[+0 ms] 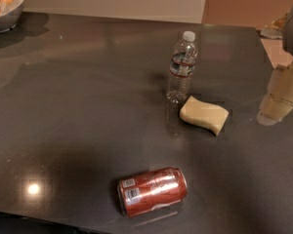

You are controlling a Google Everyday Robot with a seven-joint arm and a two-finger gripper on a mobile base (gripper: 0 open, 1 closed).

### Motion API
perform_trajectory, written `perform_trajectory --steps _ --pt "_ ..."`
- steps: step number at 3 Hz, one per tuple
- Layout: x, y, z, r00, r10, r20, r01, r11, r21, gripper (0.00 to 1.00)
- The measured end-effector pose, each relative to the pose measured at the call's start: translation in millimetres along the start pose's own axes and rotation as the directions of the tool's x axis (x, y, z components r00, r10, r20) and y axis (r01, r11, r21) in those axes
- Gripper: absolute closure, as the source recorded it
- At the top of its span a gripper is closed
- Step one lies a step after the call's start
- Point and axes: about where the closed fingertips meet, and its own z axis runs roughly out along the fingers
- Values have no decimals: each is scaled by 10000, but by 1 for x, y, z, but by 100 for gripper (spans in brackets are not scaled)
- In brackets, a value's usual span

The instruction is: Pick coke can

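Observation:
The coke can [152, 191] is red with white label patches and silver ends. It lies on its side on the dark countertop [78, 106], near the front edge and a little left of centre. My gripper [279, 97] shows as pale, rounded segments at the right edge of the view, over the counter's right side. It is well apart from the can, up and to the right of it, and touches nothing that I can see.
A clear water bottle [182, 67] with a white cap stands upright at centre back. A pale yellow sponge [204, 114] lies just right of its base. A bowl of orange fruit [2, 6] sits in the far left corner. A wall runs behind the counter.

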Motion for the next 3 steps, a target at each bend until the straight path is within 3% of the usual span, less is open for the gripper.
perform_trajectory --steps 1,2,3 --pt "0 0 0 10000 0 1 0 10000 2 0" --pt "-14 12 0 9979 -652 46 653 9972 -372 0" --pt "-35 39 10 9878 -1539 240 1556 9821 -1058 0"
